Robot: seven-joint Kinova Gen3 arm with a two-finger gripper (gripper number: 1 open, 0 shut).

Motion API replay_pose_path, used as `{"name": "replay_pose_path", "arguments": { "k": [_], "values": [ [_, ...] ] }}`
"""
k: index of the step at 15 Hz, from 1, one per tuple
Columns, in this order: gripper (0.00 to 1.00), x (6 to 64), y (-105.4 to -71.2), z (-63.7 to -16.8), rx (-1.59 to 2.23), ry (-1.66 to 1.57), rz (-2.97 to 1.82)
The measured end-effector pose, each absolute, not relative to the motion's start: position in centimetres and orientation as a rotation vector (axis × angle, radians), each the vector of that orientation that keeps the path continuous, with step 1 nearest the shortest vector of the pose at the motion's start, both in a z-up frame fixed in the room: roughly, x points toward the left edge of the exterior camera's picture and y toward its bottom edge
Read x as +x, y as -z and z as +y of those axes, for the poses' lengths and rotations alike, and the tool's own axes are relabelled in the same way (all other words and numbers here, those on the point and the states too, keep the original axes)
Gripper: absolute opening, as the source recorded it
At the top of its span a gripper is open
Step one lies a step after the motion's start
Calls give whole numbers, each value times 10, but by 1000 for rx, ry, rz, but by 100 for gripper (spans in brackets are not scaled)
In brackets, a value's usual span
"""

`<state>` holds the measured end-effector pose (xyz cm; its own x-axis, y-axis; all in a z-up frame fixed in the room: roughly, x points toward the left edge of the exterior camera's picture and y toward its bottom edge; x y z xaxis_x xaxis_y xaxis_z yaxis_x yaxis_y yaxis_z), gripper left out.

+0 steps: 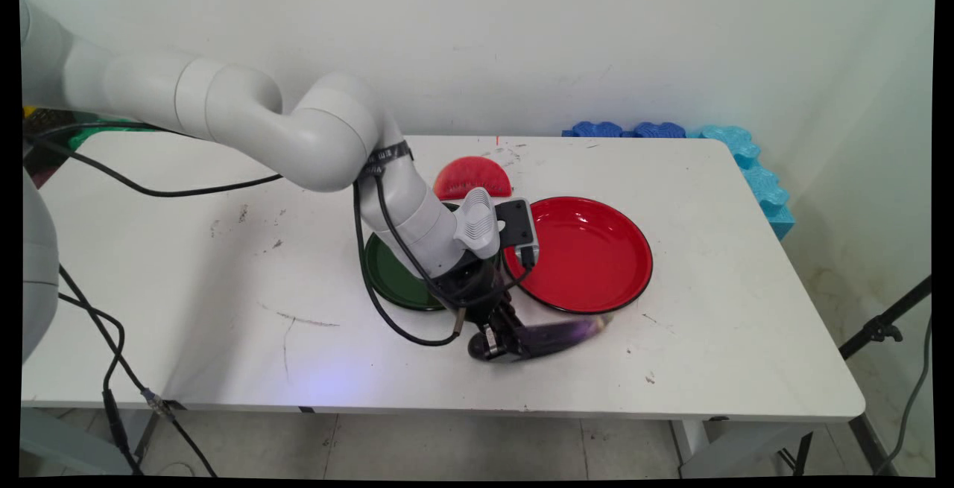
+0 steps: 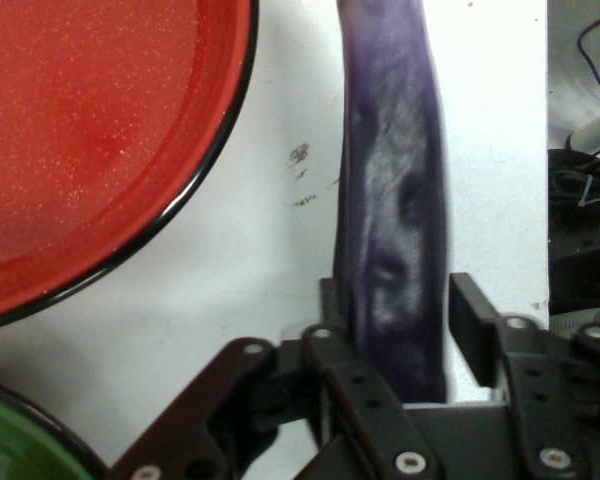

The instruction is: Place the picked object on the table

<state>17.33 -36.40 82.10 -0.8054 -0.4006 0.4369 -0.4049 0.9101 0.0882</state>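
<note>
Tool (image 1: 501, 340) straddles a purple eggplant (image 1: 563, 333) lying on the white surface (image 1: 223, 309), jaws spread, just near of the red plate (image 1: 589, 253), green plate (image 1: 391, 279) left.

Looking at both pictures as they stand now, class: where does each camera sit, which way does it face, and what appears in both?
Main view: fixed above the table's near side, looking down across the white table to the wall; shows the white arm and gripper.
Hand view: on the hand, looking along the gripper down at the table; shows its black linkage and fingers.
Shared: purple eggplant, red plate, green plate.
</note>
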Motion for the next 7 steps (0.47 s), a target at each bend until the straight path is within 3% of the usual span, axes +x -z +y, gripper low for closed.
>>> {"name": "replay_pose_path", "arguments": {
  "k": [1, 7],
  "values": [
    [100, 173, -820, -364, 583, -16, -2615],
    [100, 172, -830, -364, 594, -15, -2598]
  ]
}}
